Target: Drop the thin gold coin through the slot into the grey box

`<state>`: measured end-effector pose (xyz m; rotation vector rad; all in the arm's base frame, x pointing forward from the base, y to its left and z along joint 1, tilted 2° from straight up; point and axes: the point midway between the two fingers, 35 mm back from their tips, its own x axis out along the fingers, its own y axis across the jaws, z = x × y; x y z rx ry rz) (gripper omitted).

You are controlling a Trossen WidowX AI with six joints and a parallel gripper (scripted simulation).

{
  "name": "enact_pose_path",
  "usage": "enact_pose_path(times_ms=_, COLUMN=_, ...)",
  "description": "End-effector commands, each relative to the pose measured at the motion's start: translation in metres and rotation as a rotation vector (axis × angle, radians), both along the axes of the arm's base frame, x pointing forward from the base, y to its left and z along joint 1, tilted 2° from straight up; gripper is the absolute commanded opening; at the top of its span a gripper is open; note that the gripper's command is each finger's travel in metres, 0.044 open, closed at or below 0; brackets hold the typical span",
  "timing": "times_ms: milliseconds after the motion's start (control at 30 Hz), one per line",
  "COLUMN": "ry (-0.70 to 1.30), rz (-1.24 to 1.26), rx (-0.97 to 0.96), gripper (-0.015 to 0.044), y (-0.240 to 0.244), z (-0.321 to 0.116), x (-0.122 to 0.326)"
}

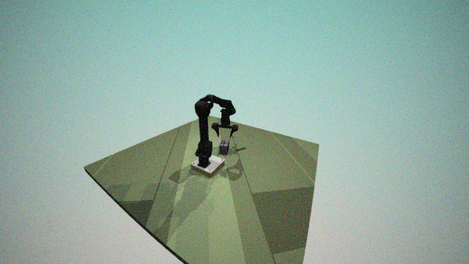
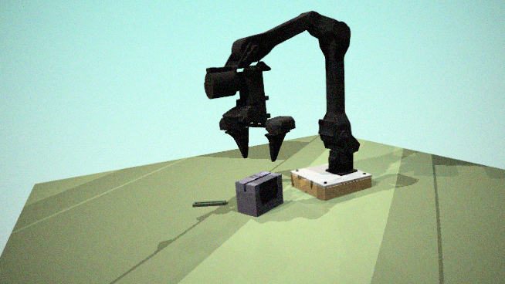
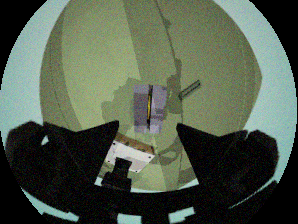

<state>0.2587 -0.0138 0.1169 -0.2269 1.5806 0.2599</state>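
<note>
My gripper (image 2: 259,151) hangs above the grey box (image 2: 259,193), fingers spread wide and holding nothing. A gold sliver shows in its slot (image 3: 149,108).

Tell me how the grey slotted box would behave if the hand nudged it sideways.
The blocky grey slotted box sits flat on a broad base, so it would probably slide, not tip. It looks rigid. The open hand hangs above, apart from it.
</note>
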Motion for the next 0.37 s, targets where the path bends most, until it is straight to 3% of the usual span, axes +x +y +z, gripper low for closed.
enact_pose_path(times_ms=0, ry=-0.021, rz=0.001, rx=-0.001, gripper=0.044, y=-0.0004, z=0.0297, x=-0.0002)
enact_pose_path(times_ms=333, ry=-0.021, rz=0.001, rx=-0.001, gripper=0.044, y=-0.0004, z=0.0315, x=-0.0005)
